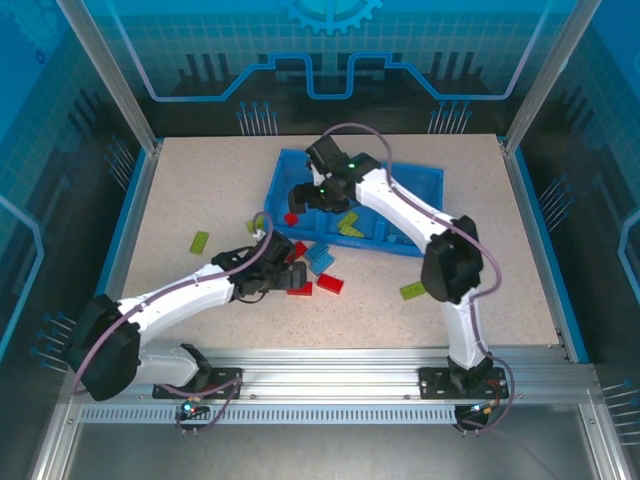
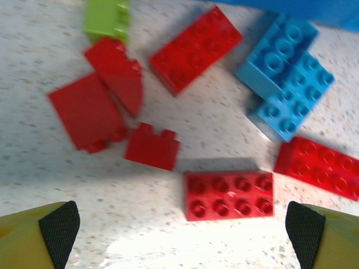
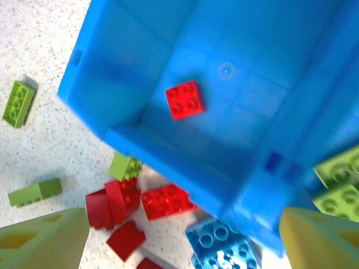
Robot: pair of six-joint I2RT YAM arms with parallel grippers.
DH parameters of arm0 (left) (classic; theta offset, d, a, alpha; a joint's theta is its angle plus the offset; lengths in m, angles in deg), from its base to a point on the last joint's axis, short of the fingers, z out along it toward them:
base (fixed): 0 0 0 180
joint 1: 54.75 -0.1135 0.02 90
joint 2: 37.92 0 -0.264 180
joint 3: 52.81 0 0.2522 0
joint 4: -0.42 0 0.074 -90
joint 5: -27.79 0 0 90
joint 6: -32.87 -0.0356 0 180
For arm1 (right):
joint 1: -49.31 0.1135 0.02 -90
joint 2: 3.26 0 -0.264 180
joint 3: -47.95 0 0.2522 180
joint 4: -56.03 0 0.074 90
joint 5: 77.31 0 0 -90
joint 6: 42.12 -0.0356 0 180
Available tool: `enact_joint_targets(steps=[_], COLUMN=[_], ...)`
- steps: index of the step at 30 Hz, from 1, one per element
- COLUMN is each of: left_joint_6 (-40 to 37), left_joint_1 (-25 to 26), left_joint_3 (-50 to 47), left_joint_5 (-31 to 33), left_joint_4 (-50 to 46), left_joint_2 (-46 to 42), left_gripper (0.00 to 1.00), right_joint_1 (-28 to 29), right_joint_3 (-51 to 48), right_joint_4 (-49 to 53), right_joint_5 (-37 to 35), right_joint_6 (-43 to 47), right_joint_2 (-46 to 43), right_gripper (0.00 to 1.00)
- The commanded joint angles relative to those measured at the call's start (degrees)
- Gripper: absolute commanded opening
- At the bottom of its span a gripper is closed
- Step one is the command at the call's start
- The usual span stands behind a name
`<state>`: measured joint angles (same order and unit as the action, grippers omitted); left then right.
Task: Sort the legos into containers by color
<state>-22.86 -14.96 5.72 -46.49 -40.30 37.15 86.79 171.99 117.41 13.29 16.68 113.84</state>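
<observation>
Brick (image 2: 229,195) (red) between left gripper's (image 2: 180,235) spread fingers (image 2: 60,227)

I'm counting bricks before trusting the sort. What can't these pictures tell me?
Top view: the right arm covers much of the tray, hiding whatever lies beneath.
Top view: the left gripper overlaps the red bricks.
Right wrist view: green bricks cut off by the right edge.
Left wrist view: a green brick cut off by the top edge.

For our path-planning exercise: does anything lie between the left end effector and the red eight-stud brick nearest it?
Nothing visible does. The open left end effector hangs over the red eight-stud brick, with only bare table between. A smaller red brick lies close beside it.
</observation>
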Motion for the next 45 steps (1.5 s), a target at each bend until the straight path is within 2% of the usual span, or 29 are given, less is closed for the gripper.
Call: enact_joint_targets(steps=[1, 5, 12, 20, 23, 28, 32, 36, 40, 43, 45], left_joint_6=[1.96, 1.89, 2.02, 2.46, 1.99, 3.0, 3.56, 4.82, 5.11, 3.01, 0.72], left_joint_1=[1.95, 4.79, 5.9, 6.05, 6.09, 6.11, 6.14, 6.1, 6.01, 5.49, 3.39], left_joint_3=[-0.02, 1.62, 4.4, 5.47, 6.94, 6.5, 5.5, 5.21, 6.86, 10.27, 13.03], left_joint_5=[-2.25, -1.59, -2.22, -0.81, -0.81, -0.85, -0.17, 0.19, 1.96, 4.24, 4.12], left_joint_4=[0.92, 1.67, 3.37, 5.16, 4.89, 5.93, 5.37, 3.05, -1.31, -4.9, -5.72], left_joint_2=[4.14, 8.4, 15.03, 18.07, 20.47, 21.26, 20.18, 16.75, 10.39, 6.57, 5.49], left_gripper=[0.99, 0.99, 0.99, 0.98, 0.91, 0.72, 0.59, 0.57, 0.58, 0.58, 0.58], right_joint_1=[-1.24, -5.16, -14.61, -17.19, -17.52, -17.44, -16.13, -12.95, -12.26, -12.16, -12.14], right_joint_3=[-9.61, -22.67, -40.66, -56.17, -61.85, -69.2, -72.28, -71.84, -71.0, -70.37, -69.82], right_joint_4=[-3.65, -5.1, -5.48, -3.14, -3.59, -6.24, -8.11, -8.33, -9.56, -10.44, -10.05], right_joint_5=[-3.87, -5.88, -6.32, -8.71, -8.1, -6.44, -5.24, -8.11, -8.74, -8.99, -9.78], right_joint_6=[-0.21, -0.77, -0.88, 0.3, -1.93, -2.85, -3.41, -2.74, -2.14, -1.26, -1.06], right_joint_2=[-11.11, -21.05, -36.48, -46.19, -49.22, -54.44, -53.65, -49.22, -44.55, -42.09, -40.76], right_gripper=[0.9, 0.91, 0.94, 0.95, 0.93, 0.9, 0.94, 0.97, 0.98, 0.99, 1.0])
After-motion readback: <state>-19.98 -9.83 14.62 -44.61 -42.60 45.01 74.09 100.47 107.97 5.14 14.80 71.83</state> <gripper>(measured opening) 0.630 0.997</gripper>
